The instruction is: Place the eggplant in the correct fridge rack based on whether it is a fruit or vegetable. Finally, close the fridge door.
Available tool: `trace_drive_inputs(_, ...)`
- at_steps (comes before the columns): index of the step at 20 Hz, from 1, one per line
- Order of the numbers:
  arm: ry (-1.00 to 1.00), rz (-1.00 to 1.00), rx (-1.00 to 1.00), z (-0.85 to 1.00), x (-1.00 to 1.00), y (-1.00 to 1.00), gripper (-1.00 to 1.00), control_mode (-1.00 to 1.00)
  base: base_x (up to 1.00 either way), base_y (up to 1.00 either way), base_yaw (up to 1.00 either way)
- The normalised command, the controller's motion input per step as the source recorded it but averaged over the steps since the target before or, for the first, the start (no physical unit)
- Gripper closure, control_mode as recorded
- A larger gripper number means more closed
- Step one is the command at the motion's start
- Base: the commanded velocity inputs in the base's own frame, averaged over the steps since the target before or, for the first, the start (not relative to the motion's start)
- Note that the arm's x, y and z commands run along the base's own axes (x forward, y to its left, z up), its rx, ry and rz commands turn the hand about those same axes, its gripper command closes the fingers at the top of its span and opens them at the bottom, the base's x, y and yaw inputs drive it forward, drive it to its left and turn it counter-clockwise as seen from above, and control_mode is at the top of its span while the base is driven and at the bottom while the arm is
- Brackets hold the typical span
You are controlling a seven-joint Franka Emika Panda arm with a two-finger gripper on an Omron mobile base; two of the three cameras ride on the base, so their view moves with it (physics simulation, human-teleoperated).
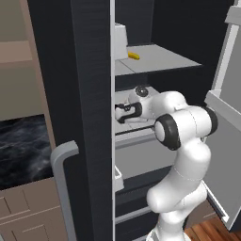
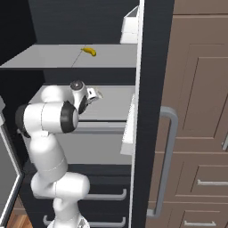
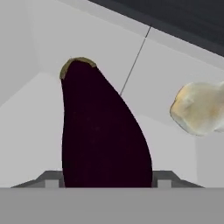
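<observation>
**Hand view: eggplant between my fingertips, inside the fridge**

Hand view shows the eggplant (image 3: 103, 135), dark purple with a yellow-green stem tip pointing away from me, rising from between my two fingertips; my gripper (image 3: 107, 183) is around its broad end. Behind it lies the pale grey fridge shelf, and to the right sits a pale, lumpy food item (image 3: 199, 108) that I cannot identify, apart from the eggplant.

Left base view: my arm (image 1: 183, 155) reaches through the open fridge, with my gripper (image 1: 123, 113) just above the fridge rack (image 1: 136, 127), the lower pale grey shelf with a drawer front beneath its edge. On the higher shelf (image 1: 160, 59) lies a yellow banana (image 1: 133, 56). The fridge door (image 1: 226, 122) stands open at the right, its pale inner lining facing me.

Right base view: my hand hovers over the fridge rack (image 2: 113, 104), below the banana (image 2: 89, 51); the eggplant itself is too small to make out here.
</observation>
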Motion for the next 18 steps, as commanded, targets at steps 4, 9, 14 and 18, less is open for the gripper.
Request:
trace_drive_inputs(4,-0.05,0.0,-0.04,0.02,-0.55,0.0,-1.0,-1.0,0.0,0.0,0.0)
trace_drive_inputs(9,-0.04,0.0,0.0,0.32,-0.66,-0.05,-1.0,-1.0,0.0,0.0,0.0)
trace_drive_inputs(14,0.0,-0.03,0.0,0.41,-0.96,-0.34,-1.0,-1.0,0.0,0.0,0.0)
trace_drive_inputs(18,0.0,-0.03,0.0,0.26,-1.0,-0.38,-1.0,-1.0,0.0,0.0,0.0)
